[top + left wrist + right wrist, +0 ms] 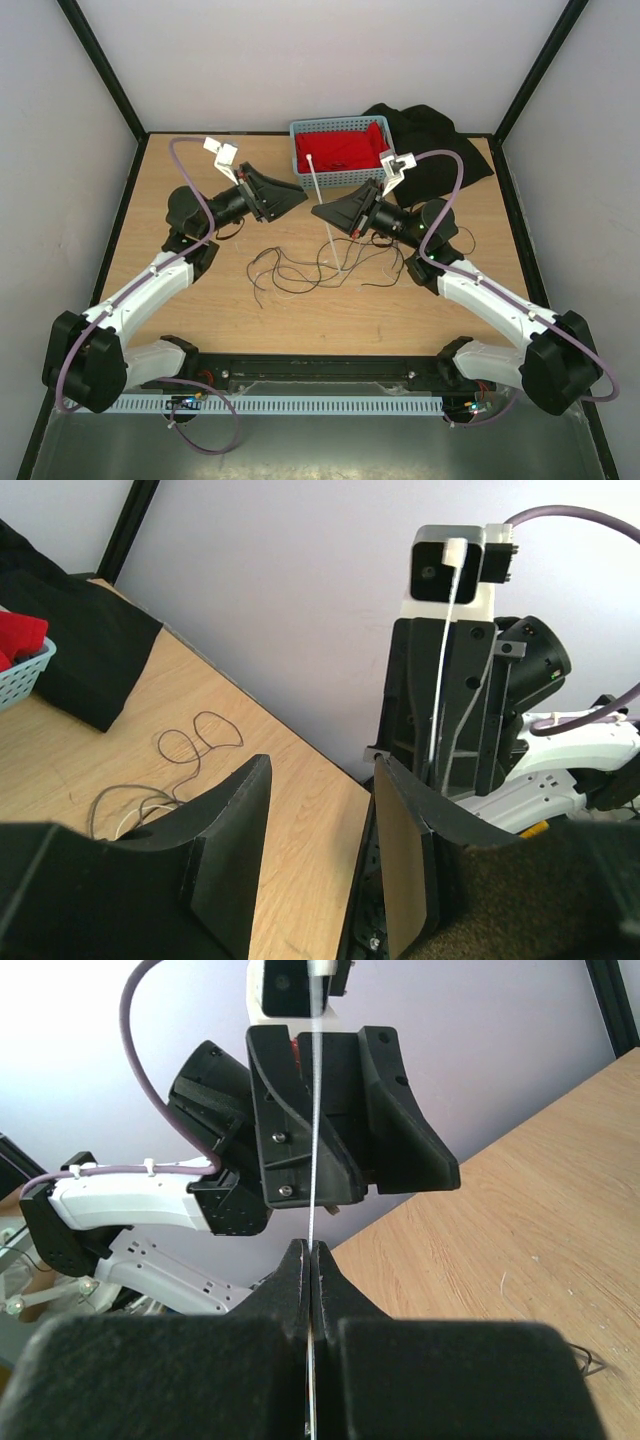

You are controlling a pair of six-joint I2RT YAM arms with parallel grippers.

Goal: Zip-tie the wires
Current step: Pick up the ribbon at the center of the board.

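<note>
The wooden bench point(200, 310) carries the wires point(300, 270) in a loose tangle at its middle, a blue basket point(340, 124) at the far edge, black cloth point(440, 140) just beside it

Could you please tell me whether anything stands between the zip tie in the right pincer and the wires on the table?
Nothing visible does. The zip tie, clamped in the right pincer, reaches down toward the wires on the table; the open left pincer sits off to the side.
</note>
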